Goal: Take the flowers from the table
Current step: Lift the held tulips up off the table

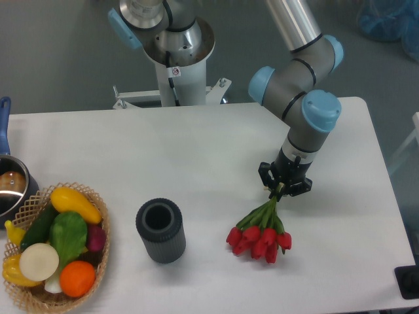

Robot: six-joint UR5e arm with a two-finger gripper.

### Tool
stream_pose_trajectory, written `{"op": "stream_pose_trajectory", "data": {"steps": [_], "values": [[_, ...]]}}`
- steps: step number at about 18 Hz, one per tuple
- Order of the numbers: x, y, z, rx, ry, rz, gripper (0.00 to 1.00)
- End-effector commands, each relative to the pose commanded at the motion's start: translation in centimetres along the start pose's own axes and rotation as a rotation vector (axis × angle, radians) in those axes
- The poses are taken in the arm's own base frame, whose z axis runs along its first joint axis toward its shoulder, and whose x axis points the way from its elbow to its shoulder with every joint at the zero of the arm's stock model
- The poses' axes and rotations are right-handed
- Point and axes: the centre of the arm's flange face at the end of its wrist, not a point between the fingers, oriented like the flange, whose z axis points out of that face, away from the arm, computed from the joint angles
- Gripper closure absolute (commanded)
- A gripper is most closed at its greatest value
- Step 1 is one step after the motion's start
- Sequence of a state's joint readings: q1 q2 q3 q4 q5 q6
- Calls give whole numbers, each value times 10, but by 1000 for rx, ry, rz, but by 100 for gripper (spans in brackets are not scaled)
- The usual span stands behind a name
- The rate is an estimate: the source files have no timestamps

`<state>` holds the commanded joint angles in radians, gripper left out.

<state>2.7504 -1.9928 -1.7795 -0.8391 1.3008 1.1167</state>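
Gripper (pixel 285 188) was closed on the stem end of the flowers (pixel 260 233), probably because the thin stems gave a firmer hold than the soft red heads.

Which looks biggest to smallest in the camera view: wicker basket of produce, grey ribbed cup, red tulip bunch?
1. Woven wicker basket of produce, clearly largest.
2. Red tulip bunch with green stems and dark grey ribbed cup: too close in apparent size to rank.
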Motion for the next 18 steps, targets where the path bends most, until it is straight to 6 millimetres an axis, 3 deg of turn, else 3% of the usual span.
{"op": "stream_pose_trajectory", "data": {"steps": [6,14,18], "values": [[-2,-15,-42,43,-66,22,75],[1,-12,-32,27,-52,19,79],[-7,-19,-51,51,-87,27,79]]}}
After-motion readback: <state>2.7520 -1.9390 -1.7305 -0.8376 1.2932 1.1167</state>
